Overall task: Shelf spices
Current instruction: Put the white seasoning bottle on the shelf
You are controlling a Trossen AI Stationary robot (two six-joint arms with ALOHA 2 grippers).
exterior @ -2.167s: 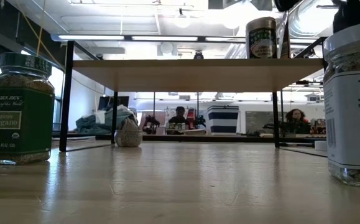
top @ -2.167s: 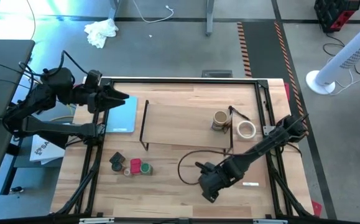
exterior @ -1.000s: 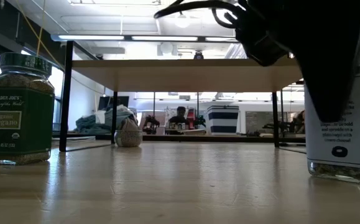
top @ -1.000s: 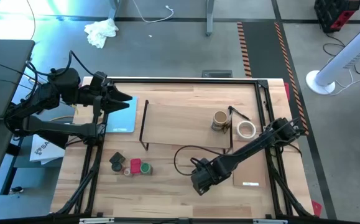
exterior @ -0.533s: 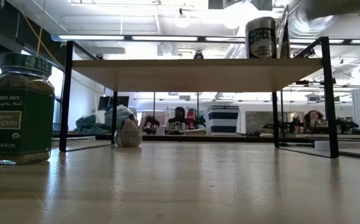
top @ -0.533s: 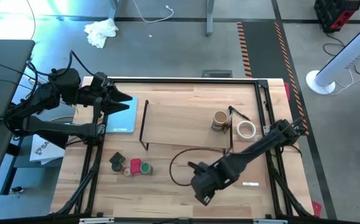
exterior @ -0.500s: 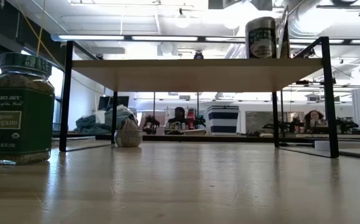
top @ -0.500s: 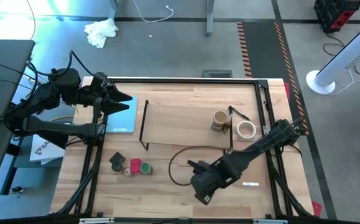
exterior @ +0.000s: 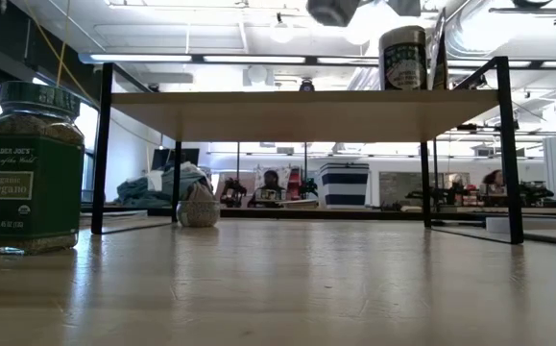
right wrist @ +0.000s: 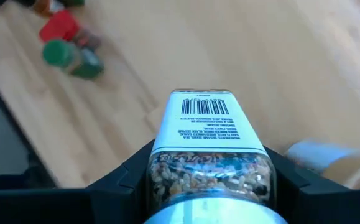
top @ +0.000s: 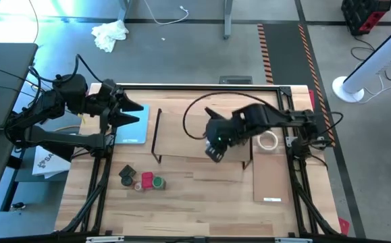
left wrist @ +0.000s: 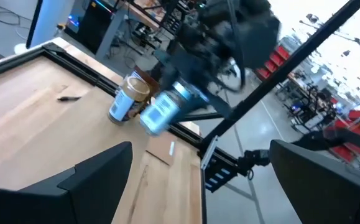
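Note:
My right gripper (top: 213, 147) hangs above the shelf (top: 181, 131), shut on a glass spice jar (right wrist: 204, 143) with a white label. The jar also shows tilted in the left wrist view (left wrist: 161, 112). A tan-topped jar (left wrist: 127, 96) stands on the shelf's right part (exterior: 402, 58). On the table's near left stand a dark-topped jar (top: 127, 174), a red one (top: 146, 179) and a green one (top: 158, 182). The green oregano jar (exterior: 28, 168) stands on its base. My left gripper (top: 129, 111) waits open above a light-blue pad (top: 136, 128). My right gripper pinches the jar's glass body (right wrist: 167, 177) between its two fingers (right wrist: 127, 180), close to the cap end. The fingers come from above, slanting down, and lie across the jar. The jar hangs tilted, base away from the gripper, clear of shelf and table.
A white tape ring (top: 268, 140) lies just right of the shelf. A loose pale board (top: 271, 179) lies at the near right. Black frame rails (top: 296, 135) run along the table's sides. People sit in the room beyond the table.
My right gripper has risen from the table's near right and swung toward the far edge, over the shelf, turning as it went. The white-labelled jar has gone with it, lifted clear of the table and now tilted.

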